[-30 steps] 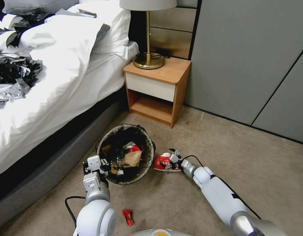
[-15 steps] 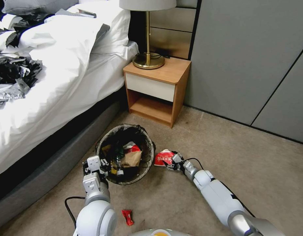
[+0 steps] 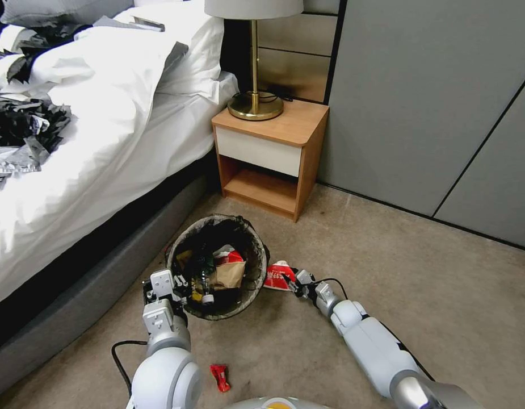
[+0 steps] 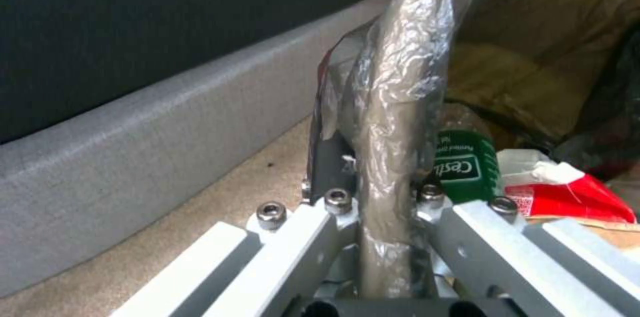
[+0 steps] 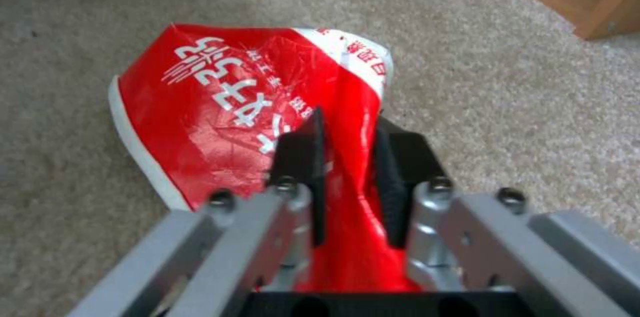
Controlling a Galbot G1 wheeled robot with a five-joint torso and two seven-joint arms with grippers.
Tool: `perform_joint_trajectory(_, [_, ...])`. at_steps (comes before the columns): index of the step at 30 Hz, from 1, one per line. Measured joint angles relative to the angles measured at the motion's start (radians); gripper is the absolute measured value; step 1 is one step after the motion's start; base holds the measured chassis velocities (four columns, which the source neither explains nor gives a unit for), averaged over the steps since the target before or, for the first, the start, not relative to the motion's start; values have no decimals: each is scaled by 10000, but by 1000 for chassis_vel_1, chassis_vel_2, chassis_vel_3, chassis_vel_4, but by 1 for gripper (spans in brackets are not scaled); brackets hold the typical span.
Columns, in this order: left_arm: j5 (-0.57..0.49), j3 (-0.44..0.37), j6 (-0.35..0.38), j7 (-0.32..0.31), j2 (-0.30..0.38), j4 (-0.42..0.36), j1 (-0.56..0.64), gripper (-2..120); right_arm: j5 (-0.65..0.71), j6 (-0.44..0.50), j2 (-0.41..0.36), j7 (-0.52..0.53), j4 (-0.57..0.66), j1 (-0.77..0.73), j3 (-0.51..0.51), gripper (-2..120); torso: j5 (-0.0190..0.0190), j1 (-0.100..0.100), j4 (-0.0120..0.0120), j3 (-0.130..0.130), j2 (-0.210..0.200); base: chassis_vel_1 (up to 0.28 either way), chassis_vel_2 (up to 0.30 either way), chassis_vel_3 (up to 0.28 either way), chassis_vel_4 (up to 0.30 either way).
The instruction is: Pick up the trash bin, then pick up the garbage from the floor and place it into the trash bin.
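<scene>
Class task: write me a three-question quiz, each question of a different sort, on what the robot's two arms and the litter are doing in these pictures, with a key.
1. True or false: the left tool is shut on the bin rim.
2. Multiple choice: the red packet in the right tool is (A) inside the bin, (B) just outside the bin, still resting on the carpet, (C) on the nightstand.
3. Short answer: what litter lies on the carpet near the robot's base?

Key: 1 true. 2 B. 3 A small red wrapper.
</scene>
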Motion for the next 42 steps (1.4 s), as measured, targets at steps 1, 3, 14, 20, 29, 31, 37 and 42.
perform_joint_trajectory(1, [0,6,-8,0,-1,26,-13,0,54,18,-11,-23,18,-55,12,9,2,-1,1,0,0,0,0,0,0])
perform_joint_trajectory(3, [-1,15,-22,0,-2,75,-45,0,112,46,-19,-40,39,-121,28,3,2,0,2,0,0,0,0,0,0])
perform_joint_trajectory(14, [-73,29,-33,0,25,111,-134,0,330,191,27,38,211,-307,85,1,0,0,-3,2,0,0,0,0,0])
perform_joint_trajectory(20, [-102,18,-32,0,48,111,-162,0,726,230,14,298,593,-585,136,1,4,0,2,4,-1,0,0,0,0])
perform_joint_trajectory(29, [-263,3,34,-11,150,136,-323,0,1993,1035,-369,1098,2272,-1944,1163,0,1,0,-3,5,-2,0,0,0,0])
perform_joint_trajectory(31, [-267,6,45,-16,179,132,-322,0,2228,1365,-442,1182,2556,-2093,1451,0,1,0,-3,5,-2,0,0,0,0])
perform_joint_trajectory(37, [-270,36,68,-23,250,131,-296,0,3138,2029,-734,1250,4555,-2671,2459,0,0,0,-2,4,-2,0,0,0,0])
perform_joint_trajectory(42, [-276,88,102,-26,315,201,-348,0,3493,1934,-970,1144,8071,-3307,3113,0,-3,0,-1,3,-2,0,0,0,0])
